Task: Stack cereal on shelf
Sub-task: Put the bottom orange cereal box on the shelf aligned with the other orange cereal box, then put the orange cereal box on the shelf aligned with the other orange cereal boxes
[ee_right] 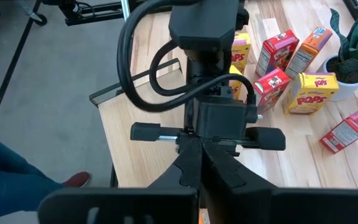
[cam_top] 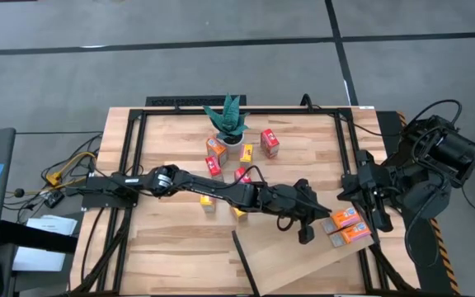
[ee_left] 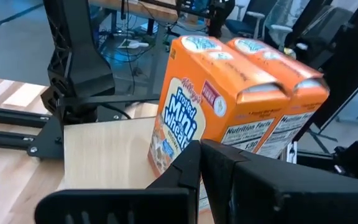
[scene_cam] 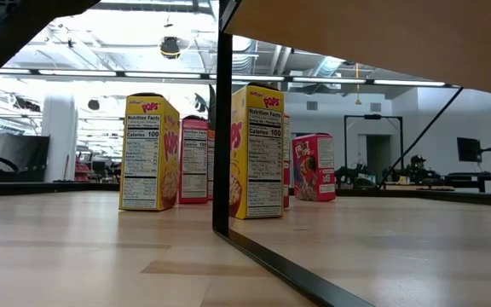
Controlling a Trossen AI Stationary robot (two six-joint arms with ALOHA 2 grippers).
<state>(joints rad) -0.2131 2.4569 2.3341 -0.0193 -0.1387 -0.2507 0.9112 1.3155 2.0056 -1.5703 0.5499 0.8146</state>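
Two orange cereal boxes [cam_top: 346,226] stand upright side by side on the right end of the pale shelf [cam_top: 295,264]. My left gripper [ee_left: 199,152] reaches level across the table and is shut, its tips at the nearer orange box [ee_left: 185,106]. My right gripper [ee_right: 201,152] is shut above and beyond these boxes, facing the left arm's gripper body [ee_right: 219,121]. It has nothing between its fingers. Several yellow, red and orange cereal boxes [cam_top: 242,175] stand on the tabletop near the plant. My left gripper's shut fingertips come level at the printed front of the nearer orange box, low on it [ee_left: 178,140]. Whether they touch it I cannot tell. The box stands upright on the shelf.
A green potted plant [cam_top: 229,124] stands at the far middle among the loose boxes. In the low view the shelf's dark edge [scene_cam: 222,128] rises in front of the yellow Pops boxes [scene_cam: 149,153]. A dark frame [cam_top: 138,148] borders the table, with cables at the left.
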